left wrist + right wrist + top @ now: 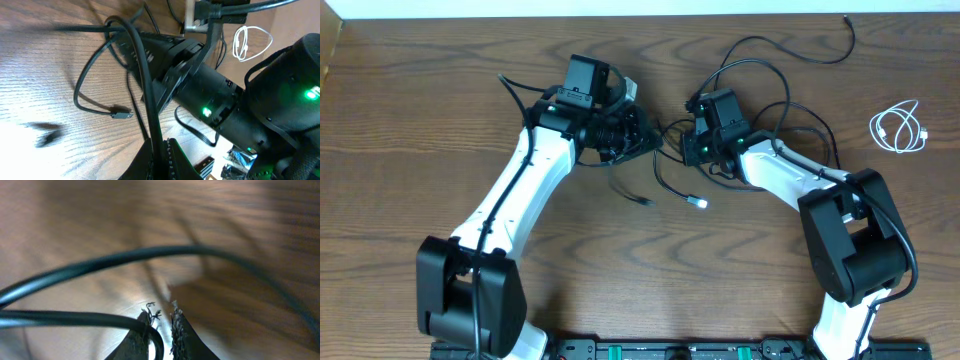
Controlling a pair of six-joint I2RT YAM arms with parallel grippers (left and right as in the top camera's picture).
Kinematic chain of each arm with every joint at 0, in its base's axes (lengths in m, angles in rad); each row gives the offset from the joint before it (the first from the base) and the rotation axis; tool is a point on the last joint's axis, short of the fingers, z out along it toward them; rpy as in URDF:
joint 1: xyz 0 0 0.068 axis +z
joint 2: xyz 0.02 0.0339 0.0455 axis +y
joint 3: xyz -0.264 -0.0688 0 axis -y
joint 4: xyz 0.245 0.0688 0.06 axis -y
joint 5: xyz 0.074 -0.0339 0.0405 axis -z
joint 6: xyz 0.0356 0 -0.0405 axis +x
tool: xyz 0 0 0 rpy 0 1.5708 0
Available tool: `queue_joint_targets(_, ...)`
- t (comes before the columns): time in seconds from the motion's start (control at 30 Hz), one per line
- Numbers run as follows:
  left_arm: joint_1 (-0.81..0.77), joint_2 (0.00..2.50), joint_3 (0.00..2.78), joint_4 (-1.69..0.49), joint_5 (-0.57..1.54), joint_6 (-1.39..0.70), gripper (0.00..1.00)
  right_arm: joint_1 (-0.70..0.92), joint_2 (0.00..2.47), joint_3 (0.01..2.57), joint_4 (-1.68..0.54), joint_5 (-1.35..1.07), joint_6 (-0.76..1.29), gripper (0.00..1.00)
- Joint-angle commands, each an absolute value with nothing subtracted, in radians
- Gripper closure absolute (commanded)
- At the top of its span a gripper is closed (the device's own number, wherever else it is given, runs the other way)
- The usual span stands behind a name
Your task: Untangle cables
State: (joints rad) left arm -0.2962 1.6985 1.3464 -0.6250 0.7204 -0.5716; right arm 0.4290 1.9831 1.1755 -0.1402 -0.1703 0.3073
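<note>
Dark wood grain ran across the table (420,120), and both arms reached in toward its middle from the near edge. The left tool (642,138) was closed, and in its own wrist view the black cord (142,65) rose straight out from between its fingers (172,160), so it looked gripped there. The right tool (692,135) sat just beside it, facing it. In the right wrist view its fingers (185,340) stood almost together, with the same cord bending down into the narrow slit between them, pinched as far as I could tell. From that spot the black cord spread out in loose loops over the table, mostly behind and to the right of the right arm. Two of its ends lay in front of the tools: one small plug (645,201) and, near it, another with a pale tip (700,203). The white cord (898,128) lay well apart at the far right, in a neat little coil, touching nothing black.
</note>
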Motion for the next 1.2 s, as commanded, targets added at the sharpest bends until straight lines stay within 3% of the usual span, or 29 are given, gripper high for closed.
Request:
queue_joint_targets(0.0,-0.259,1.559,1.353,-0.628,0.733,-0.562,0.93,0.398,1.994,1.170,-0.146,0.013,0.412,0.89)
queue_joint_targets(0.47,-0.112,1.061,1.352,-0.632,0.529,-0.584,0.93,0.363,1.994,1.170,-0.165,0.017,0.437,0.89)
queue_joint_targets(0.83,-0.111,0.975,1.355,-0.637,0.003,-0.584,0.93,0.355,1.994,1.170,-0.176,0.017,0.437,0.87)
queue_joint_targets(0.97,-0.111,0.952,1.364,-0.498,-0.125,-0.607,0.93,0.355,1.994,1.170,-0.174,0.016,0.437,0.85)
queue_joint_targets(1.17,-0.112,0.992,1.364,-0.024,-0.150,-0.607,0.93,0.355,1.994,1.170,-0.177,0.016,0.437,0.79)
